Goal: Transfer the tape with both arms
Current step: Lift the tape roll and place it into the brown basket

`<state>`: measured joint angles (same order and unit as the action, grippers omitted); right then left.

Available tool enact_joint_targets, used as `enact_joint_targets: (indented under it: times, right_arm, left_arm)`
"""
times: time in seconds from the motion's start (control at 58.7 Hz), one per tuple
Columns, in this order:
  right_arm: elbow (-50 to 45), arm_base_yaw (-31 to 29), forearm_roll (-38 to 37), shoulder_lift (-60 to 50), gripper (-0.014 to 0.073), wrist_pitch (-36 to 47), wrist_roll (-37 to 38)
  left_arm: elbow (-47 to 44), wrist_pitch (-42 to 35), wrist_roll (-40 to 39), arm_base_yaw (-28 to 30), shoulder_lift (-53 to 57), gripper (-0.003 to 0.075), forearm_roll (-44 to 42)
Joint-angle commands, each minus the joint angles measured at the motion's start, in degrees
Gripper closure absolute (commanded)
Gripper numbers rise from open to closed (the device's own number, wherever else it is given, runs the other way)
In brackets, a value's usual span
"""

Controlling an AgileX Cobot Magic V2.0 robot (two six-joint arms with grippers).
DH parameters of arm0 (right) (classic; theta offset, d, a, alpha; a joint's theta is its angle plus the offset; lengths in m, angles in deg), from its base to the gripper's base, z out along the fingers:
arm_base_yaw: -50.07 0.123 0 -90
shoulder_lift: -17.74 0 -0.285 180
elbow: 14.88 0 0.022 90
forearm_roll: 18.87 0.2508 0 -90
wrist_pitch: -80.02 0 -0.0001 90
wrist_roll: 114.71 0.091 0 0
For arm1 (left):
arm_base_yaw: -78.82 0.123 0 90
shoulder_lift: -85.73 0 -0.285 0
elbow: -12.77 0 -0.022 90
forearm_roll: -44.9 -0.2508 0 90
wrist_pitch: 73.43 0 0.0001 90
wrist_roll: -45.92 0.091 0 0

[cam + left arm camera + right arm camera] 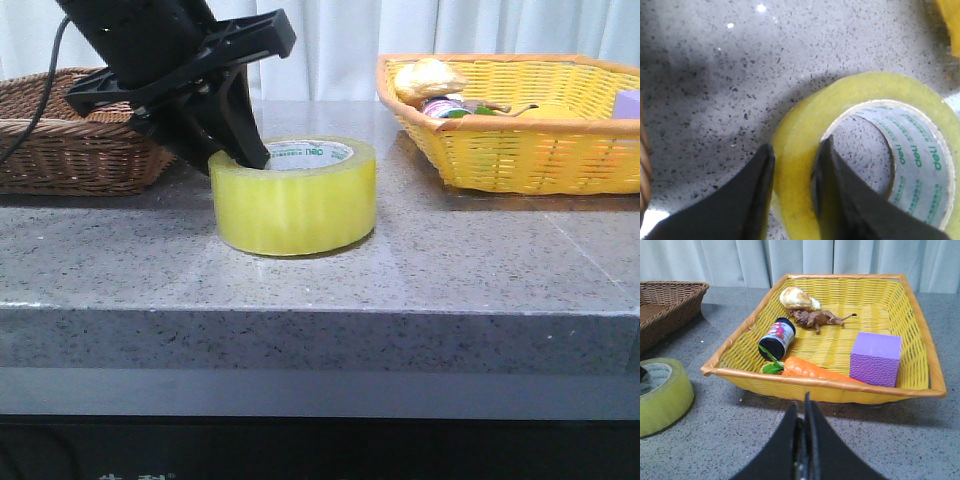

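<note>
The tape (295, 205), a wide yellow roll with a white core and green lettering, lies flat on the grey stone table. My left gripper (245, 155) comes down at its left side. In the left wrist view the left gripper (796, 150) straddles the wall of the tape (865, 95), one finger outside and one inside the core, both pressed against it. My right gripper (804, 405) is shut and empty, high over the table in front of the yellow basket. The tape (662, 395) also shows in the right wrist view, well apart from that gripper. The right gripper is out of the front view.
A yellow wicker basket (520, 150) stands at the back right, with a carrot (815, 371), a purple block (875, 359), a jar (777, 337), bread (799, 298) and a toy animal (817, 317). A brown basket (70, 150) stands at the back left.
</note>
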<state>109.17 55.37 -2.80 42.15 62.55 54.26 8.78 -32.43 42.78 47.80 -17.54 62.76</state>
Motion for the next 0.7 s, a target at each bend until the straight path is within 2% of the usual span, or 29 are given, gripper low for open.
enact_joint_targets:
  times: [0.0,0.358,0.528,0.682]
  right_arm:
    - [1.49,-0.37,0.25,0.34,0.0714,5.00,-0.12]
    - [1.49,-0.37,0.24,0.34,0.0714,5.06,-0.12]
    - [1.44,-0.37,0.24,0.34,0.0714,5.05,-0.12]
    - [1.44,-0.37,0.24,0.34,0.0714,5.05,-0.12]
  left_arm:
    - [1.95,-2.36,-0.45,-0.36,2.62,0.0619,1.68]
    - [10.19,-1.06,-0.45,0.02,7.22,0.0618,-0.88]
    - [15.00,0.33,-0.45,3.05,8.17,0.0619,-4.02]
    - [17.90,2.03,-0.45,8.07,8.17,0.0619,-9.00]
